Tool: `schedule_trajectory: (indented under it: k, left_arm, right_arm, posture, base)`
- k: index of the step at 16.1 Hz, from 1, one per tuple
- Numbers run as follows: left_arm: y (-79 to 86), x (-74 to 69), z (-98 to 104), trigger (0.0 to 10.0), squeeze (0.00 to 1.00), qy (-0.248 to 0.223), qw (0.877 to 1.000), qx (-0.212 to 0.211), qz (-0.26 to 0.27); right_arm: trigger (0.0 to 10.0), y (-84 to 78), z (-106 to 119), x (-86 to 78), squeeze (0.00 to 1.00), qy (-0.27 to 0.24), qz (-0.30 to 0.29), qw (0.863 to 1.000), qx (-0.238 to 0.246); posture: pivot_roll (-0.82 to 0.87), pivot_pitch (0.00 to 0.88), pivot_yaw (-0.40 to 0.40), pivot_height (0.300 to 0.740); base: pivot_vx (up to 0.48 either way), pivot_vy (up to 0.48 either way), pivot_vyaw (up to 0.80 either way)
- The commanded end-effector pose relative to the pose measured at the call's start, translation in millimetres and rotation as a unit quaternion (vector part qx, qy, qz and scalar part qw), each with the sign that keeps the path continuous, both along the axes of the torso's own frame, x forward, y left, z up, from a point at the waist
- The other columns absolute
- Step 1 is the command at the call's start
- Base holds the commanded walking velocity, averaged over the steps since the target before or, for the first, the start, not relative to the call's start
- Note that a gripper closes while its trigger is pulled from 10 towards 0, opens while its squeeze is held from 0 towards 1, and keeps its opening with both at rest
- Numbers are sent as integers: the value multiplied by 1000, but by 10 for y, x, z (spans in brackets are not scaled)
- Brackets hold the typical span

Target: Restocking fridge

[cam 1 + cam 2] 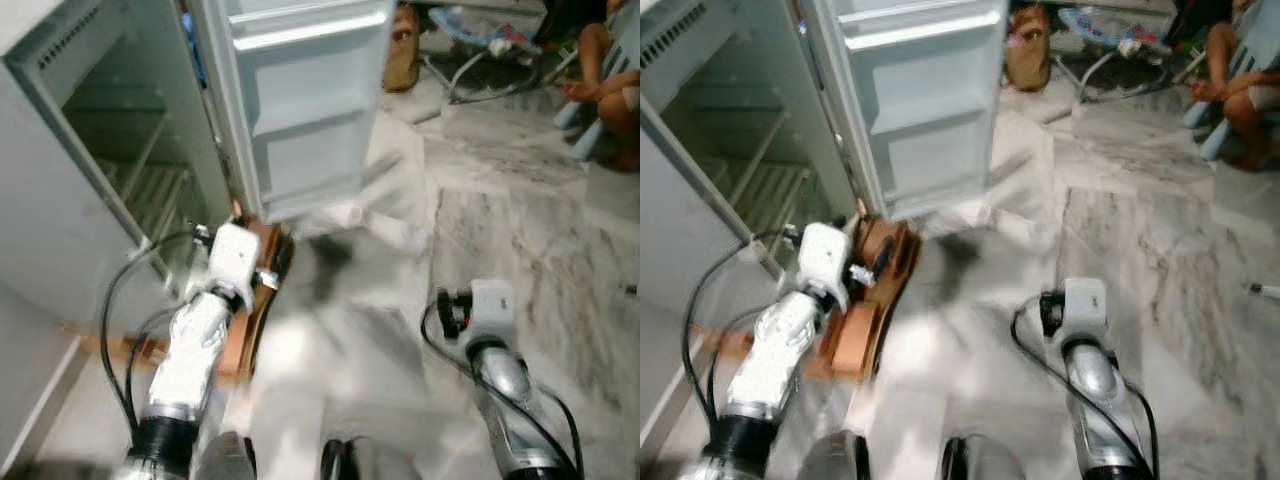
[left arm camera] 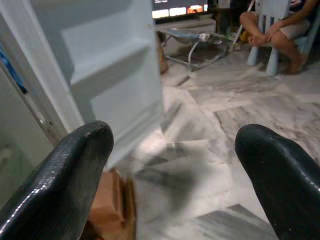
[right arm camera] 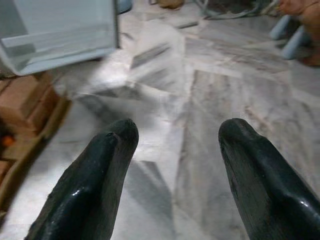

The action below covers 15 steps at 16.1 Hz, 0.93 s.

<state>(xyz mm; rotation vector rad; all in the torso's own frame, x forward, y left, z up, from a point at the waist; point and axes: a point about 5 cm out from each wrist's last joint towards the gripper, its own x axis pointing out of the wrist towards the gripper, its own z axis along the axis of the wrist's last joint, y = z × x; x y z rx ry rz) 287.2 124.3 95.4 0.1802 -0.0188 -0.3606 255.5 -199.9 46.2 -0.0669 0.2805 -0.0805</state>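
My left pincer and right pincer are both spread, empty. The fridge stands at ten o'clock, its door open at twelve. Risk: swinging my left arm could strike the door edge.

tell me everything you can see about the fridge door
The fridge door stands swung wide open, its inner side facing the camera. It looks like pale blue-white moulded plastic, with shelf ledges running across it. Its lower edge hangs just above the marble floor, beside some brown wooden pieces at the fridge's base. Nothing touches it; both tools are apart from it.
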Motion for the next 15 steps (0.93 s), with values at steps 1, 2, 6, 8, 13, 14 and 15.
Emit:
schedule_trajectory:
  k: [1,2,6,8,13,14,15]
  left_arm:
    - [174,-62,0,10000,0,9,999,-1,31]
    - [219,-86,-6,10000,0,13,999,-2,39]
    - [335,-91,-34,10000,0,21,998,2,56]
    - [368,-74,-41,10000,0,23,997,6,67]
    - [328,-46,-15,10000,0,14,997,11,69]
    - [328,-46,-15,10000,0,14,997,11,69]
    - [304,-41,-10,10000,0,13,998,11,68]
  right_arm:
    - [10000,56,34,15,0,-8,12,1000,9]
    - [10000,54,36,17,0,-9,9,1000,13]
    - [10000,57,35,12,0,-18,1,1000,26]
    - [10000,92,49,24,0,-25,4,999,36]
    - [10000,138,86,52,0,-36,14,999,38]
    - [10000,138,86,52,0,-36,14,999,38]
    - [10000,148,92,58,0,-37,17,998,37]
  posture:
    - [41,121,-60,740]
    - [43,121,-61,740]
    - [44,120,-60,740]
    - [43,115,-60,740]
    - [41,109,-57,740]
    - [41,109,-57,740]
    - [41,109,-58,740]
  base:
    - [0,-420,0]
    - [0,-416,0]
    - [155,-389,0]
    - [382,-285,0]
    - [390,-274,0]
    - [394,-266,0]
    - [394,-270,0]
